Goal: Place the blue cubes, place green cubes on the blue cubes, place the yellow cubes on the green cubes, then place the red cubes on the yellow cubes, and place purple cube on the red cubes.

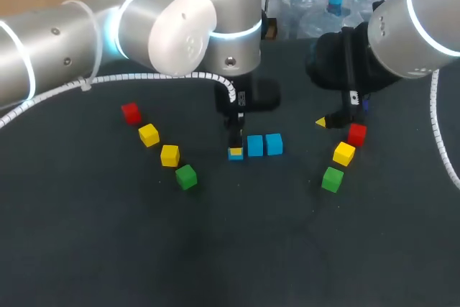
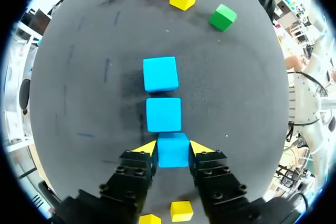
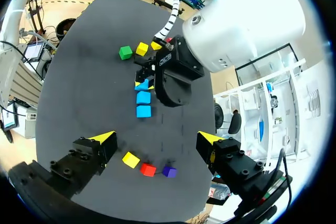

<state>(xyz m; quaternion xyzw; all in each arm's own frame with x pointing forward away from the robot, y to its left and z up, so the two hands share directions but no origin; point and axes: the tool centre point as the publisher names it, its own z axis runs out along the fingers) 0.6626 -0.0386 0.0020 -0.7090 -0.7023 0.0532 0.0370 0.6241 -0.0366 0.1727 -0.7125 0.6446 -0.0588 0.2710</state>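
Left claw [image 2: 173, 148] is down on the tabletop [image 1: 108, 249] and clamped on a blue cube [image 2: 173, 150], one yellow tip pressed against each side of it. That cube sits at the near end of a straight row of three. It's touching the middle blue cube [image 2: 163, 114], and then there's a small gap before the far blue cube [image 2: 160, 74]. From the head view the row runs across the middle of the tabletop, with the left arm coming down on its left end.

Right claw [image 3: 157, 140] is spread wide, holding nothing, and hangs above the right side of the tabletop. Under it there's a little line of cubes: a purple cube [image 3: 169, 171], a right red cube [image 3: 148, 169] and a right yellow cube [image 3: 130, 159]. A right green cube [image 1: 332, 179] carries that line on, down towards the front.

Over on the left side there's another loose curved line, well apart from the blue row. It has a left red cube [image 1: 131, 113], a yellow cube [image 1: 149, 135], a second yellow cube [image 1: 169, 155] and a left green cube [image 1: 186, 177]. All of the cubes are lying flat on the tabletop and none is stacked on another.
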